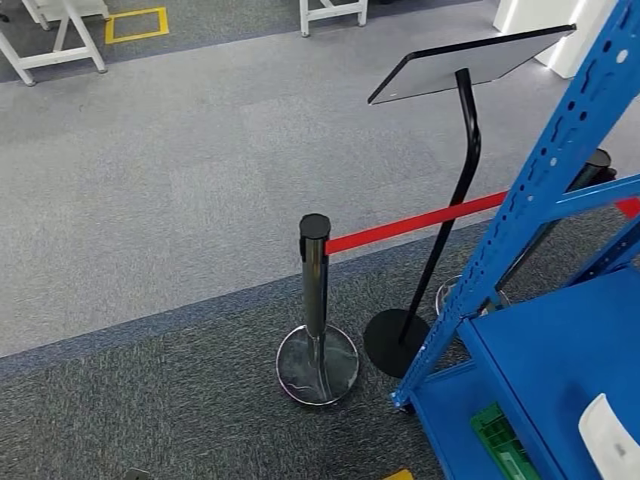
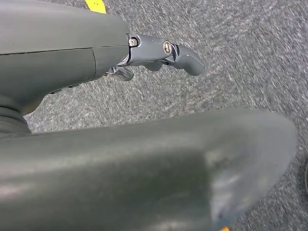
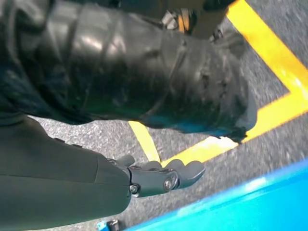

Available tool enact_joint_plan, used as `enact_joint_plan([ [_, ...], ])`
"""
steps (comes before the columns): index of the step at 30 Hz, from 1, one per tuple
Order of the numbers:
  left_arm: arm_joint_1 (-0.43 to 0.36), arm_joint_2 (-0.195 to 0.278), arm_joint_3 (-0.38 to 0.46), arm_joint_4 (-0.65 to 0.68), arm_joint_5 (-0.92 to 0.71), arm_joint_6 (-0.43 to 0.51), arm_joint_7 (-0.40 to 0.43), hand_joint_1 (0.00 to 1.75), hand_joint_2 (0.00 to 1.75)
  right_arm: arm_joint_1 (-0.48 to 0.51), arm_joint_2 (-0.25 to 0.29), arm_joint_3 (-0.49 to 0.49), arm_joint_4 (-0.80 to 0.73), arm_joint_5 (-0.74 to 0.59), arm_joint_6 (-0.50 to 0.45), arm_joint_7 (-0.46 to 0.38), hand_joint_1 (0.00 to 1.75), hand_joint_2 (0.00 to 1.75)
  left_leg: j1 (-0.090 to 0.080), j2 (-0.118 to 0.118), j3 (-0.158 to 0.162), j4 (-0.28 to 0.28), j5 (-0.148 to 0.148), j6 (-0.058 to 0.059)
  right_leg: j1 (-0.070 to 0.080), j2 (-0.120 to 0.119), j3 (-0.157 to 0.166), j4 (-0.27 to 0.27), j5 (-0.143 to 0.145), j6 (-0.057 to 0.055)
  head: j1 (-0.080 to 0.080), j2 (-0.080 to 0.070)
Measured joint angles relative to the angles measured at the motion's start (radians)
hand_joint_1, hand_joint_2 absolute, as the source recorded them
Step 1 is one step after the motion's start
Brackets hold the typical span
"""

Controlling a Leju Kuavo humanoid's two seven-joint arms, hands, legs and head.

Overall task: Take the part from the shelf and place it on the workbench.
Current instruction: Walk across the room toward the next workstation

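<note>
Blue shelf (image 1: 558,340) sits lower right of frame, white part (image 1: 607,440) at its corner, long axis unclear. My right robot hand (image 3: 160,175) hangs nearer, released; left robot hand (image 2: 160,53) likewise empty.

i see open carpet (image 1: 166,200) on my left; ahead a chrome post (image 1: 315,300) with red belt (image 1: 415,222), a black sign stand (image 1: 453,190), and the blue shelf upright (image 1: 528,190) crowd the right.

A white part (image 1: 607,435) lies on the blue shelf (image 1: 558,360).
</note>
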Motion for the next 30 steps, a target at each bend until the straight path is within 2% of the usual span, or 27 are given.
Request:
enact_joint_plan([
  [1,-0.002,0.000,0.001,0.000,0.000,0.000,0.000,0.00,0.00,0.000,0.003,-0.005,0.000,-0.003,-0.020,-0.006,0.00,0.00,0.002,-0.007,0.001,0.005,-0.006,-0.007,-0.001,0.008,0.000,-0.001,0.002,-0.006,-0.001,0.000],
  [3,-0.001,-0.002,0.002,0.000,0.001,0.000,-0.001,0.00,0.00,-0.001,0.009,-0.016,0.000,-0.008,-0.057,-0.017,0.00,0.00,0.008,-0.048,-0.020,0.063,-0.052,-0.018,-0.004,0.026,0.005,-0.004,0.009,-0.019,-0.005,0.000],
  [4,0.001,-0.003,0.002,0.000,0.000,0.000,-0.001,0.00,0.00,-0.002,0.011,-0.022,0.000,-0.010,-0.073,-0.023,0.00,0.00,0.010,-0.075,-0.045,0.125,-0.088,-0.022,-0.004,0.035,0.007,-0.004,0.011,-0.023,-0.007,0.000],
  [5,0.003,-0.004,0.003,0.000,0.000,0.000,-0.001,0.00,0.00,-0.003,0.013,-0.029,0.000,-0.009,-0.085,-0.029,0.00,0.00,0.012,-0.091,-0.078,0.200,-0.124,-0.023,-0.003,0.046,0.006,-0.004,0.013,-0.026,-0.008,0.000],
  [6,0.006,-0.004,0.003,0.000,0.000,0.000,-0.001,0.00,0.00,-0.003,0.014,-0.038,0.000,-0.003,-0.094,-0.034,0.00,0.00,0.012,-0.097,-0.108,0.266,-0.148,-0.024,-0.002,0.058,0.006,-0.003,0.013,-0.027,-0.009,0.000],
  [7,0.008,-0.004,0.004,0.000,0.000,0.000,-0.002,0.00,0.00,-0.003,0.015,-0.050,0.000,0.011,-0.102,-0.039,0.00,0.00,0.011,-0.100,-0.128,0.304,-0.151,-0.023,-0.001,0.071,0.006,-0.002,0.013,-0.028,-0.009,0.000],
  [8,0.009,-0.005,0.004,0.000,0.000,0.000,-0.002,0.00,0.00,-0.002,0.015,-0.068,0.000,0.037,-0.107,-0.041,0.00,0.00,0.011,-0.102,-0.131,0.301,-0.133,-0.021,0.000,0.085,0.007,-0.001,0.013,-0.028,-0.010,0.000],
  [9,0.009,-0.005,0.004,0.000,0.000,0.000,-0.003,0.00,0.00,-0.001,0.016,-0.090,-0.001,0.072,-0.110,-0.043,0.00,0.00,0.011,-0.106,-0.116,0.256,-0.097,-0.017,0.001,0.099,0.008,0.000,0.012,-0.028,-0.010,0.000],
  [10,0.009,-0.005,0.005,0.000,0.000,0.000,-0.004,0.00,0.00,-0.001,0.017,-0.117,-0.003,0.117,-0.112,-0.042,0.00,0.00,0.011,-0.119,-0.089,0.185,-0.052,-0.011,0.002,0.112,0.009,0.001,0.012,-0.028,-0.010,0.000],
  [11,0.009,-0.004,0.006,0.000,-0.001,0.001,-0.004,0.00,0.00,-0.001,0.020,-0.148,-0.006,0.165,-0.113,-0.040,0.00,0.00,0.012,-0.145,-0.062,0.114,-0.019,-0.004,0.003,0.125,0.008,0.003,0.011,-0.026,-0.010,0.000],
  [12,0.009,-0.004,0.007,0.000,-0.002,0.001,-0.005,0.00,0.00,-0.002,0.024,-0.182,-0.011,0.215,-0.113,-0.037,0.00,0.00,0.012,-0.167,-0.041,0.059,0.002,0.002,0.003,0.137,0.005,0.005,0.010,-0.023,-0.010,0.000],
  [13,0.009,-0.004,0.009,0.000,-0.003,0.001,-0.005,0.00,0.00,-0.002,0.030,-0.219,-0.016,0.269,-0.114,-0.034,0.00,0.00,0.012,-0.184,-0.031,0.030,0.009,0.006,0.003,0.148,0.001,0.007,0.010,-0.018,-0.010,0.000],
  [14,0.009,-0.004,0.010,0.000,-0.004,0.002,-0.006,0.00,0.00,-0.002,0.037,-0.260,-0.021,0.324,-0.114,-0.031,0.00,0.00,0.011,-0.189,-0.029,0.021,0.007,0.009,0.001,0.158,-0.006,0.007,0.012,-0.011,-0.010,0.000],
  [15,0.008,-0.004,0.012,0.000,-0.005,0.002,-0.006,0.00,0.00,-0.002,0.043,-0.305,-0.026,0.374,-0.115,-0.030,0.00,0.00,0.010,-0.180,-0.029,0.017,0.009,0.011,-0.001,0.169,-0.013,0.006,0.013,-0.003,-0.011,0.000],
  [16,0.006,-0.006,0.012,0.000,-0.006,0.002,-0.006,0.00,0.00,-0.002,0.049,-0.347,-0.030,0.413,-0.115,-0.029,0.00,0.00,0.010,-0.169,-0.026,0.011,0.012,0.015,-0.003,0.169,-0.018,0.007,0.012,0.004,-0.010,0.000],
  [17,0.005,-0.007,0.013,0.000,-0.006,0.002,-0.006,0.00,0.00,-0.002,0.053,-0.386,-0.033,0.440,-0.116,-0.029,0.00,0.00,0.011,-0.158,-0.023,0.004,0.015,0.020,-0.003,0.154,-0.026,0.019,0.002,0.009,-0.010,0.000],
  [18,0.005,-0.008,0.013,0.000,-0.007,0.002,-0.006,0.00,0.00,-0.003,0.056,-0.421,-0.037,0.457,-0.116,-0.029,0.00,0.00,0.013,-0.145,-0.020,-0.002,0.018,0.025,-0.001,0.128,-0.041,0.050,-0.019,0.013,-0.006,0.000],
  [20,0.008,-0.010,0.014,0.000,-0.007,0.001,-0.006,0.00,0.00,-0.008,0.060,-0.478,-0.043,0.481,-0.117,-0.028,0.00,0.00,0.012,-0.116,-0.019,-0.007,0.019,0.032,-0.001,0.071,-0.101,0.171,-0.088,0.019,0.001,0.000],
  [21,0.011,-0.010,0.014,0.000,-0.007,0.001,-0.006,0.00,0.00,-0.009,0.062,-0.504,-0.047,0.493,-0.117,-0.027,0.00,0.00,0.011,-0.100,-0.019,-0.006,0.019,0.034,-0.002,0.058,-0.134,0.237,-0.117,0.022,0.004,0.000],
  [22,0.012,-0.010,0.015,0.000,-0.007,0.000,-0.006,0.00,0.00,-0.009,0.064,-0.525,-0.049,0.503,-0.117,-0.026,0.00,0.00,0.011,-0.085,-0.019,-0.005,0.018,0.033,-0.004,0.051,-0.155,0.281,-0.131,0.025,0.004,0.000],
  [23,0.012,-0.010,0.015,0.000,-0.008,0.000,-0.006,0.00,0.00,-0.009,0.066,-0.545,-0.051,0.514,-0.117,-0.026,0.00,0.00,0.011,-0.073,-0.019,-0.005,0.017,0.032,-0.006,0.047,-0.157,0.288,-0.124,0.028,0.004,0.000],
  [24,0.011,-0.011,0.015,0.000,-0.008,-0.001,-0.006,0.00,0.00,-0.008,0.067,-0.567,-0.053,0.526,-0.117,-0.025,0.00,0.00,0.011,-0.061,-0.019,-0.003,0.016,0.030,-0.007,0.042,-0.138,0.255,-0.100,0.029,0.004,0.000],
  [25,0.009,-0.013,0.016,0.000,-0.009,-0.002,-0.006,0.00,0.00,-0.009,0.068,-0.588,-0.055,0.537,-0.117,-0.025,0.00,0.00,0.011,-0.051,-0.017,-0.002,0.013,0.027,-0.008,0.031,-0.101,0.188,-0.065,0.030,0.004,0.000],
  [27,0.008,-0.014,0.016,0.000,-0.010,-0.003,-0.006,0.00,0.00,-0.012,0.072,-0.627,-0.058,0.559,-0.117,-0.027,0.00,0.00,0.008,-0.033,-0.014,0.006,0.006,0.016,-0.008,-0.007,-0.027,0.056,-0.013,0.024,0.004,0.000],
  [28,0.007,-0.014,0.016,0.000,-0.010,-0.003,-0.006,0.00,0.00,-0.014,0.074,-0.643,-0.060,0.568,-0.117,-0.028,0.00,0.00,0.006,-0.025,-0.012,0.009,0.003,0.010,-0.007,-0.019,-0.009,0.021,-0.002,0.018,0.003,0.000],
  [29,0.006,-0.014,0.016,0.000,-0.011,-0.003,-0.006,0.00,0.00,-0.015,0.076,-0.658,-0.061,0.577,-0.117,-0.030,0.00,0.00,0.004,-0.019,-0.010,0.011,0.000,0.003,-0.005,-0.022,-0.006,0.012,-0.001,0.011,0.002,0.000],
  [30,0.005,-0.014,0.016,0.000,-0.012,-0.003,-0.006,0.00,0.00,-0.016,0.078,-0.672,-0.061,0.585,-0.117,-0.032,0.00,0.00,0.005,-0.012,-0.007,0.010,-0.001,-0.002,-0.004,-0.012,-0.008,0.013,0.001,0.005,0.000,0.000],
])
